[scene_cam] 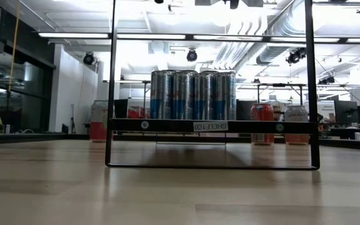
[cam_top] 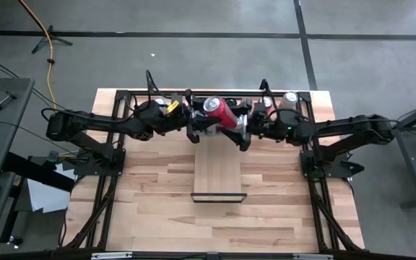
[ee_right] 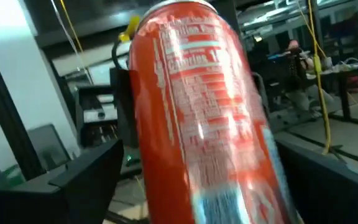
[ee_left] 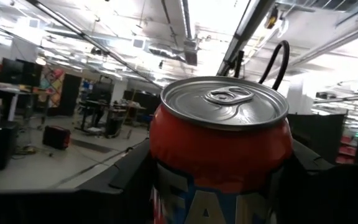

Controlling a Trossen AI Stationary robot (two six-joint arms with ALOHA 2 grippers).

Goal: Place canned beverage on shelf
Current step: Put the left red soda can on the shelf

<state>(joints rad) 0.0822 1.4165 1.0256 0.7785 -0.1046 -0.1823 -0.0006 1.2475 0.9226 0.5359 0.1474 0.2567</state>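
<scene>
Hanging above the far end of the shelf point(cam_top: 217, 172), the red can point(cam_top: 221, 112) sits tilted between both arms. The left end effector point(cam_top: 195, 124) is clamped on its smooth metal body, pull-tab lid upward; the right end effector point(cam_top: 243, 128) has its fingers spread apart on either side of the can. The pale wooden plank with its thin dark frame lies bare toward the near edge. Four silver-blue cans point(scene_cam: 192, 95) crowd the shelf's far end, and more cans point(cam_top: 289, 98) stand at the bench point(cam_top: 150, 202) rear edge.
</scene>
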